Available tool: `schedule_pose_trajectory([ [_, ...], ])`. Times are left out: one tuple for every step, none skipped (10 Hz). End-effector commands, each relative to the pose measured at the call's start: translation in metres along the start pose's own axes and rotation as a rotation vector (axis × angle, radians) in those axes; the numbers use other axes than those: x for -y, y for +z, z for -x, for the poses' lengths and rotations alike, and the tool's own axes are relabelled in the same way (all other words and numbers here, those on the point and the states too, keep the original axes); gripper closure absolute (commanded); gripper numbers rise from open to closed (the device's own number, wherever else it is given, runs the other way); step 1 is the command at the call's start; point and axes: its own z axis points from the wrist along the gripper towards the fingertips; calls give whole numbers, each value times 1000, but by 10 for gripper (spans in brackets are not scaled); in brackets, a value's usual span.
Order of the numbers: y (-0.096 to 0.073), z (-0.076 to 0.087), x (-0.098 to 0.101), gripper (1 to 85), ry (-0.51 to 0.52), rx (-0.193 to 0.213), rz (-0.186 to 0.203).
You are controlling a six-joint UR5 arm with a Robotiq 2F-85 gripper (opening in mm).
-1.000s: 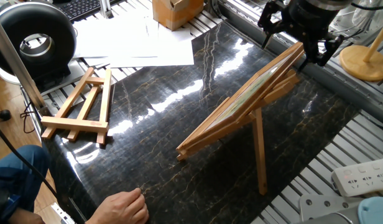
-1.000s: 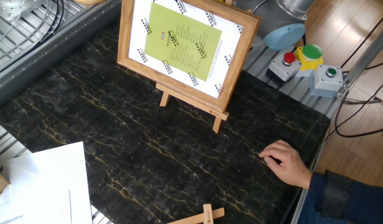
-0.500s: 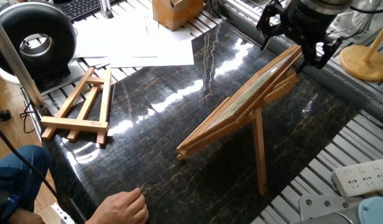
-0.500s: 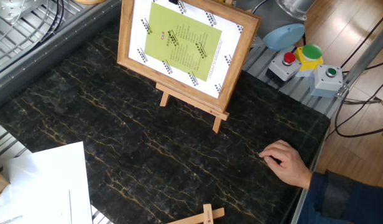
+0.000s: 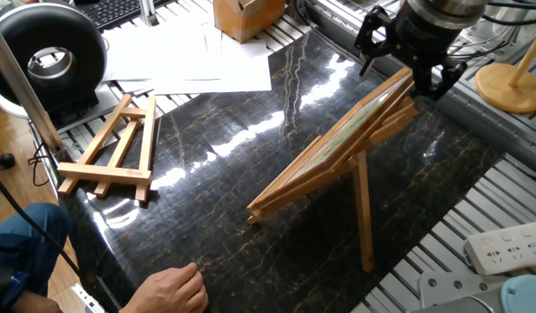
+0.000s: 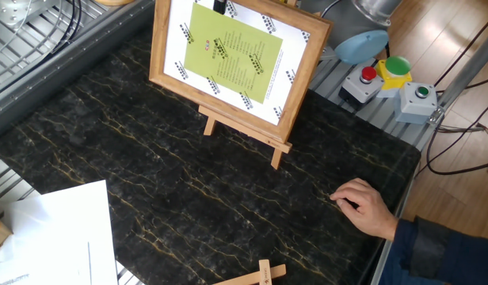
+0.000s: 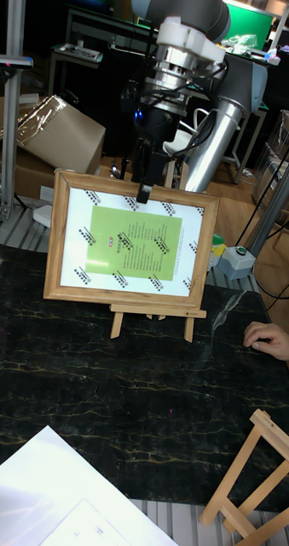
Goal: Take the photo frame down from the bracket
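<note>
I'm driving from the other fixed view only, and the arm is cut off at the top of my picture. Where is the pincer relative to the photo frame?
Observer: In one fixed view, the pincer straddles the top edge of the photo frame, one finger in front and one behind.
Operator: Closed on it?
Observer: No. Its fingers stand wider apart than the frame is thick, with a visible gap on the front side.
Operator: What holds the bracket up behind?
Observer: One long rear leg of the bracket slants down to the table, and the frame leans back against the slats.
</note>
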Motion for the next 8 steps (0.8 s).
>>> schedule_pose_trajectory([
  [3, 5, 10, 187, 3, 15, -12],
  [4, 7, 12, 197, 10, 20, -9],
  [4, 8, 14, 203, 13, 21, -5],
  [4, 7, 16, 220, 16, 18, -4],
  [4, 7, 16, 233, 20, 19, 2],
  [4, 7, 17, 240, 21, 26, 7],
  [5, 6, 16, 243, 29, 41, 20],
  [5, 4, 14, 263, 41, 54, 34],
])
